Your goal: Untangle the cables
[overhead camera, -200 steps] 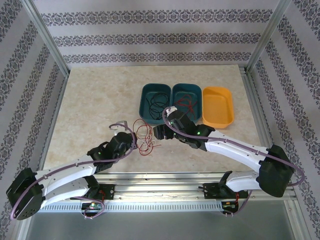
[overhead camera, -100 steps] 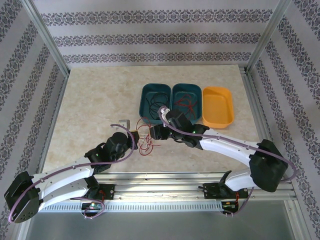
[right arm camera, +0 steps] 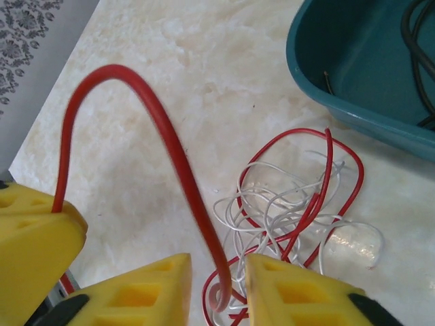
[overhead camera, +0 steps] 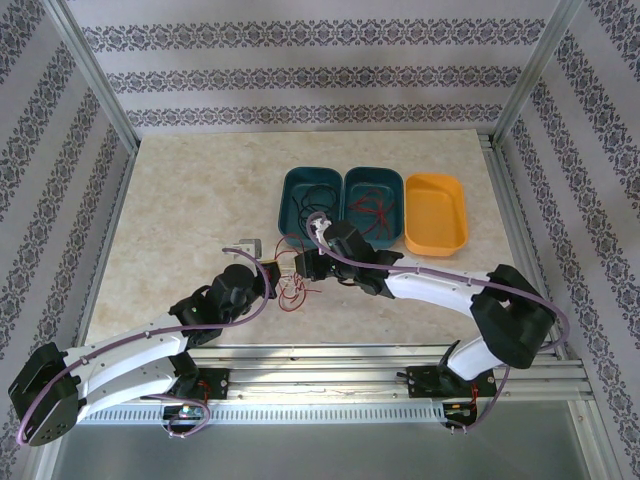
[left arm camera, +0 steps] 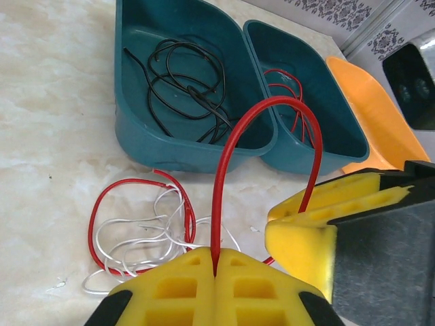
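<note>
Between our tools the red cable (left arm camera: 216,217) arches; left tool (left arm camera: 215,265) clamps it, right tool (right arm camera: 217,275) straddles it, jaws apart.

lab rig: aluminium frame (overhead camera: 320,355), patterned walls (overhead camera: 300,60)

The thick red plastic-sheathed cable (left arm camera: 219,176) is smooth and glossy; the thin white wire (left arm camera: 132,221) looks duller. The teal plastic trays (left arm camera: 143,146) shine softly. The cream marble-patterned tabletop (left arm camera: 54,102) looks polished. The yellow rubbery finger pads (left arm camera: 177,288) are matt.

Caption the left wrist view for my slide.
Left fingers pinch a red cable arching to the right fingers beside a tangle.
</note>
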Robot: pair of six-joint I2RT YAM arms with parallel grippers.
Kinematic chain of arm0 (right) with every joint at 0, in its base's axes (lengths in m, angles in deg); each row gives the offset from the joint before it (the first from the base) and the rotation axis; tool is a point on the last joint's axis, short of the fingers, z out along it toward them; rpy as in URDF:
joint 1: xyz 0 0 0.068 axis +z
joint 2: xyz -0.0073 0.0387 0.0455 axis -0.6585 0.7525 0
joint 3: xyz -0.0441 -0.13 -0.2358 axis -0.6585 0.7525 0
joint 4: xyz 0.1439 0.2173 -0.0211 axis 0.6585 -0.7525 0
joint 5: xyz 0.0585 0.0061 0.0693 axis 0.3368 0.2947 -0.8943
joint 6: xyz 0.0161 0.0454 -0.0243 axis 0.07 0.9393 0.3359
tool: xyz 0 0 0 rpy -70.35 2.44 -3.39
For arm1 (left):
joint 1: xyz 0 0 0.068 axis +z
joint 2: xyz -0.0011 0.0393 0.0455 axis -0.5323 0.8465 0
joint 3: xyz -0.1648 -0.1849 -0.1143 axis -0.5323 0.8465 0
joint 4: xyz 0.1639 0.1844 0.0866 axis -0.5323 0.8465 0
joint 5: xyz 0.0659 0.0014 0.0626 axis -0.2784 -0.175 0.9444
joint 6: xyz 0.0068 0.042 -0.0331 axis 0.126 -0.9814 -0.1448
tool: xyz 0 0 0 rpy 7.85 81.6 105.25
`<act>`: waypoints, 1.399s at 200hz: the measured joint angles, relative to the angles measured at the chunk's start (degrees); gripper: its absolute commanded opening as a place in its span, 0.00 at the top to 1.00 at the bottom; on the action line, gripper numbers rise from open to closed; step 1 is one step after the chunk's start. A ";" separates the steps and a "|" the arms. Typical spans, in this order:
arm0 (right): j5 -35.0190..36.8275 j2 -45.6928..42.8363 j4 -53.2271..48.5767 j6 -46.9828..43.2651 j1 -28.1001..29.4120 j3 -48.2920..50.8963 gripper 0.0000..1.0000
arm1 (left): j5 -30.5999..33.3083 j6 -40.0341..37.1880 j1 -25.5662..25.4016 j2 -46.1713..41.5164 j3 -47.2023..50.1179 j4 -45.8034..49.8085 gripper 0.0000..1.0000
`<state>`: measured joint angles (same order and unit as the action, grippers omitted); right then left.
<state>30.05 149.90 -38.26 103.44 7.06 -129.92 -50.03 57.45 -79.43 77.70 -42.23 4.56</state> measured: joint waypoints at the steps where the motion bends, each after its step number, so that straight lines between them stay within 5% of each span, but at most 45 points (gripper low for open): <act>1: -0.02 0.02 0.02 -0.13 0.00 0.00 0.90 | -0.02 0.00 0.00 0.00 0.02 -0.02 1.00; 21: -0.17 0.13 0.59 0.20 0.00 0.02 0.97 | -0.07 0.00 0.00 -0.04 0.35 -0.09 0.94; 51: -0.04 -0.79 0.66 0.04 0.39 0.02 1.00 | 0.13 0.13 -0.04 -0.92 1.18 -0.11 0.54; 105: 1.64 -8.90 0.55 0.11 0.37 0.94 1.00 | 2.16 1.11 -0.04 -5.09 3.43 -0.11 0.00; 196: 4.90 -19.28 0.22 1.77 -0.83 2.73 1.00 | 5.79 2.34 -0.04 -14.58 8.11 0.00 0.01; 280: 7.10 -24.92 -5.14 1.36 -2.34 -0.11 1.00 | 7.72 4.00 -0.04 -14.23 8.11 1.51 0.01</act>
<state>37.15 124.98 -43.40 104.80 4.72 -130.03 -42.32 61.45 -79.47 63.47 -34.12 6.07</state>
